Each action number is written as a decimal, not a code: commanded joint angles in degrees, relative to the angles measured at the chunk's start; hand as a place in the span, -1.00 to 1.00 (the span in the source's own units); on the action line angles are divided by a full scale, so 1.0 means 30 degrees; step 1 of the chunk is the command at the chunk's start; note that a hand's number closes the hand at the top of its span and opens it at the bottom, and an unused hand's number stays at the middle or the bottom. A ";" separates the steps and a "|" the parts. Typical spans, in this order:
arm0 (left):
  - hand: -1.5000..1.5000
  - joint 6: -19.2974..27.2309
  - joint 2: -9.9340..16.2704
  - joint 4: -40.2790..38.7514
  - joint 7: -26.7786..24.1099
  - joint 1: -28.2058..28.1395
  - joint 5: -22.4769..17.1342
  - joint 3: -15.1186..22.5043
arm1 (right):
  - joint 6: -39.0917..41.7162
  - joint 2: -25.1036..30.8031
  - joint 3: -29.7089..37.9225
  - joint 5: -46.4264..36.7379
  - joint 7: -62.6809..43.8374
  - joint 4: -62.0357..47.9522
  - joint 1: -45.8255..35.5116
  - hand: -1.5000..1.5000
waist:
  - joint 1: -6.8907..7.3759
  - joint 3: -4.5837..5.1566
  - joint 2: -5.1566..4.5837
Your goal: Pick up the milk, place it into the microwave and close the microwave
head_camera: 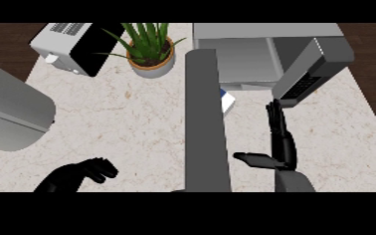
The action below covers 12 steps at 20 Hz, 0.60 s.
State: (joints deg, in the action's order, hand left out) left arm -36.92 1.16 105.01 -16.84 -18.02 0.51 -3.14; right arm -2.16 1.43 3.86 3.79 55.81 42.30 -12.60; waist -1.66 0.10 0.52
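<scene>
Black and flat-fingered, my right hand waits beside the milk, ready to grasp it before the open microwave.

You cannot read any text, brand or number here. The microwave door has a panel with small light marks, but they are too small to read. The milk shows a blue and white face, without readable letters.
</scene>
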 commanded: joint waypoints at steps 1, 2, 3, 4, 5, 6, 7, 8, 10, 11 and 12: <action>1.00 0.0746 -0.0367 -0.0613 0.0953 0.1597 0.1090 0.1090 | 0.1646 0.0367 -0.0533 0.0994 -0.1250 0.4758 0.2862 1.00 | -0.0126 0.0011 -0.0007; 1.00 0.1173 -0.0371 -0.0024 0.2206 0.2376 0.0584 0.1551 | 0.1400 0.0433 -0.0842 0.0811 -0.1630 0.5594 0.3690 1.00 | 0.0130 -0.0010 -0.0075; 1.00 0.1747 -0.0374 -0.1997 0.0665 0.2770 0.1921 0.1830 | 0.2642 0.1853 -0.0492 0.1186 -0.1686 0.6031 0.4467 1.00 | -0.0072 0.0007 -0.0073; 1.00 0.2712 -0.0377 -0.1764 0.0398 0.2500 0.2580 0.3036 | 0.3070 0.1826 -0.0363 0.1666 -0.1344 0.6793 0.5517 1.00 | -0.0120 0.0007 -0.0053; 1.00 0.2483 -0.0379 -0.2048 0.1620 0.3733 0.2157 0.2786 | 0.2658 0.1235 -0.0735 0.1840 -0.2523 0.8274 0.5941 1.00 | 0.0030 -0.0002 -0.0092; 1.00 0.2219 -0.0380 -0.2777 0.0572 0.3979 0.3236 0.2785 | 0.2137 0.0966 -0.0979 0.1622 -0.2624 0.8938 0.6582 -1.00 | 0.0185 -0.0008 -0.0117; 1.00 0.3550 -0.0381 -0.3273 0.0839 0.4504 0.3070 0.3405 | 0.2725 0.1655 -0.0302 0.2481 -0.3367 0.9744 0.6496 -1.00 | 0.0220 -0.0011 -0.0132; 1.00 0.3149 -0.0382 -0.3032 0.1222 0.4930 0.3396 0.3179 | 0.3016 0.1665 -0.0229 0.2813 -0.3076 1.0403 0.7594 -1.00 | 0.0171 -0.0013 -0.0124; 1.00 0.6056 -0.0384 -0.3930 0.2284 0.6574 0.3315 0.5435 | 0.3055 0.2148 0.0000 0.2956 -0.3599 1.1190 0.7803 -1.00 | 0.0161 -0.0017 -0.0146; 1.00 0.5372 -0.0384 -0.4269 0.1181 0.6109 0.3846 0.5494 | 0.3285 0.2282 0.0326 0.3781 -0.4605 1.2501 0.8243 -1.00 | 0.0226 -0.0013 -0.0139; 1.00 0.6092 -0.0385 -0.6721 -0.0518 0.6949 0.4489 0.5782 | 0.3316 0.2541 0.0462 0.3682 -0.4505 1.2444 0.8042 -1.00 | 0.0192 -0.0010 -0.0173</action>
State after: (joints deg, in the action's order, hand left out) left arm -23.52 0.07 93.17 -14.14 -1.88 10.49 9.76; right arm 6.30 7.00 3.72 12.13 45.56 73.14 8.52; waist -1.22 0.06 0.13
